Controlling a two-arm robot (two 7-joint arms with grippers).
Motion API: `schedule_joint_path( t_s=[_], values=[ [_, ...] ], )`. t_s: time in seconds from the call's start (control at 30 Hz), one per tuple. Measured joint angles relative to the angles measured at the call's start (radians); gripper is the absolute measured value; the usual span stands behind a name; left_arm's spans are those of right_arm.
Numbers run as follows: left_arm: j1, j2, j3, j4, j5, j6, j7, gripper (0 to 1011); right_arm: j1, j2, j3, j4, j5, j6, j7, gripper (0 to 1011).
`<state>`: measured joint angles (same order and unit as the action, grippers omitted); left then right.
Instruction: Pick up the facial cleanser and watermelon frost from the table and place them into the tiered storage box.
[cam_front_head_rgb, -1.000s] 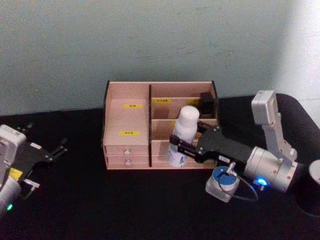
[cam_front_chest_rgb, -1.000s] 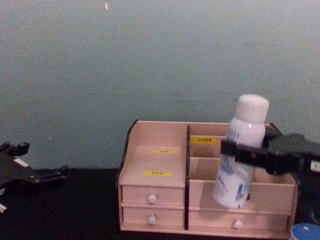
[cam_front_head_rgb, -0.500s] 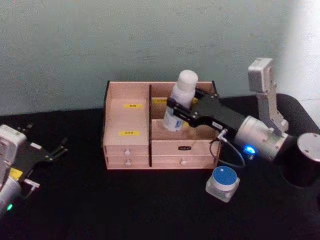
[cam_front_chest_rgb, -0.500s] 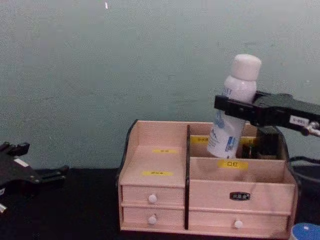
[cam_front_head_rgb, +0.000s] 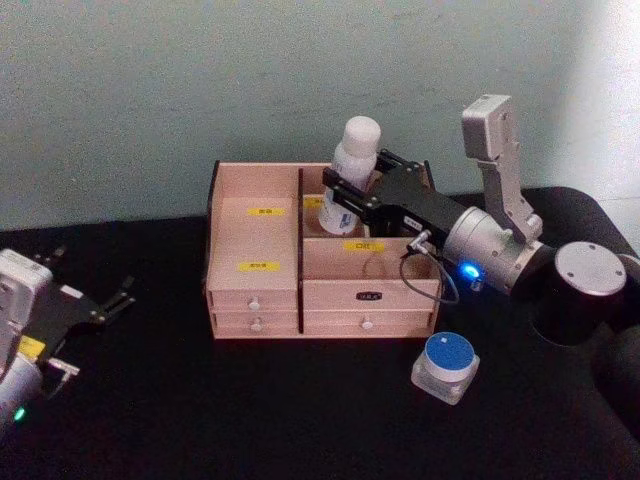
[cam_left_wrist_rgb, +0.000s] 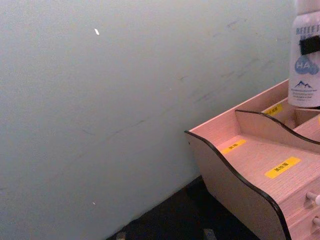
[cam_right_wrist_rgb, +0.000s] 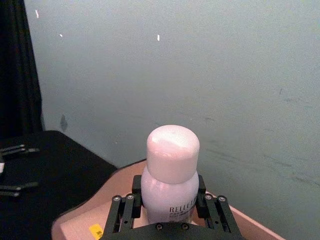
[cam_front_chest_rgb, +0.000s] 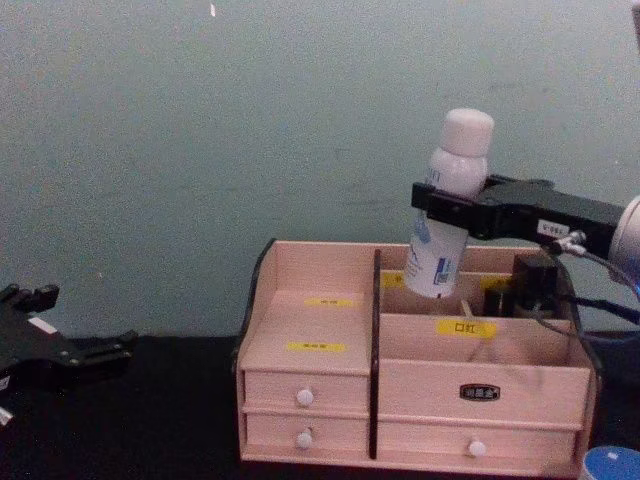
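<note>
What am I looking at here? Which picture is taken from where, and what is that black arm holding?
This is a two-armed robot filmed by its own cameras: one on its head looking down, one on its chest looking across, one on each wrist. On the black table stands the tiered storage box, a wooden organiser with drawers. The right end effector, the arm's clamp, is shut on the facial cleanser, a white bottle, holding it tilted above the box's rear right compartments. The watermelon frost, a blue-lidded jar, sits on the table before the box's right end. The left end effector is idle at far left.
</note>
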<state>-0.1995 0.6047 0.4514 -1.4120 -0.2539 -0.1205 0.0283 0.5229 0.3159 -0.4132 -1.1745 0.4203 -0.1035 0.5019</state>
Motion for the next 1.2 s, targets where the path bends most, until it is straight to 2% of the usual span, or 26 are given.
schedule_joint_path(
  t_s=[0.63, 1.2],
  values=[
    [0.0, 0.0, 0.0, 0.0, 0.0, 0.0, 0.0, 1001, 0.086, -0.065, 0.017, 0.187, -0.063, -0.033, -0.003, 595],
    [0.0, 0.0, 0.0, 0.0, 0.0, 0.0, 0.0, 1001, 0.131, -0.1, 0.015, 0.296, -0.107, -0.033, 0.014, 595]
  ],
)
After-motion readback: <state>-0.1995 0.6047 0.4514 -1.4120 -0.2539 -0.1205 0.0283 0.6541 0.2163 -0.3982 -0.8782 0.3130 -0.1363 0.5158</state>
